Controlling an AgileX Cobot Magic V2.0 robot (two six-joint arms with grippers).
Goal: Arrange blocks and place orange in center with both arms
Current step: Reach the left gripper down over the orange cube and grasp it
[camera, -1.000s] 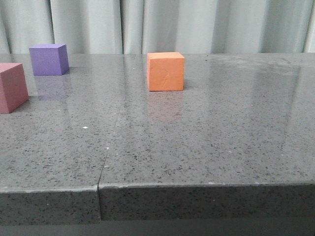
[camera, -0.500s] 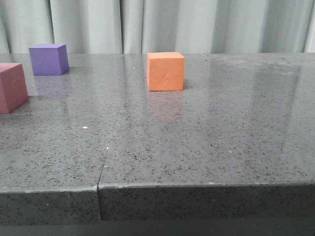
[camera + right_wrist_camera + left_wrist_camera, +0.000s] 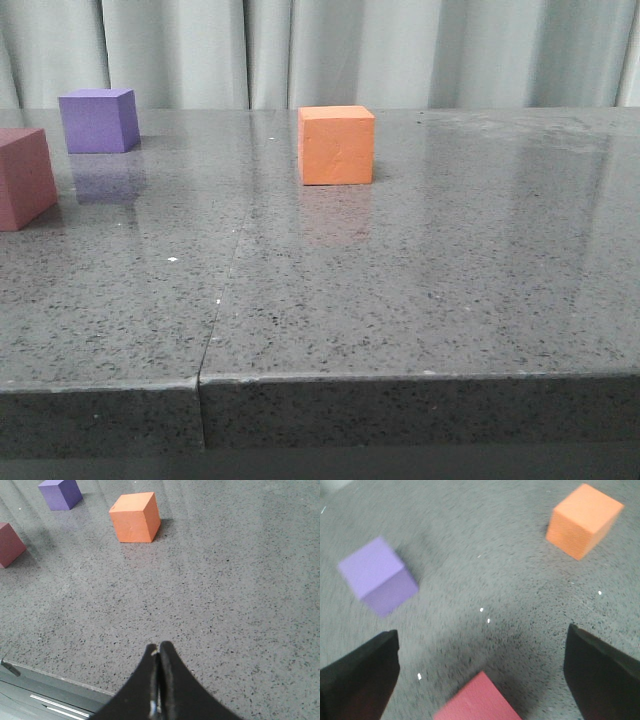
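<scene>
The orange cube (image 3: 337, 146) stands near the middle of the table's far part; both wrist views also catch the orange cube (image 3: 583, 521) (image 3: 135, 517). A purple cube (image 3: 98, 120) sits at the far left, and a pinkish-red cube (image 3: 24, 178) is cut by the left edge. My left gripper (image 3: 482, 640) hangs open above the pinkish-red cube (image 3: 479, 703), its fingers wide apart and touching nothing. My right gripper (image 3: 159, 648) is shut and empty over the table's near edge. Neither gripper appears in the front view.
The grey speckled table (image 3: 420, 280) has a seam (image 3: 228, 285) running front to back left of centre. Grey curtains (image 3: 400, 50) hang behind the table. The table's near edge (image 3: 45, 677) lies just under my right gripper.
In the front view the three cubes have not moved. No arm has entered that view.
</scene>
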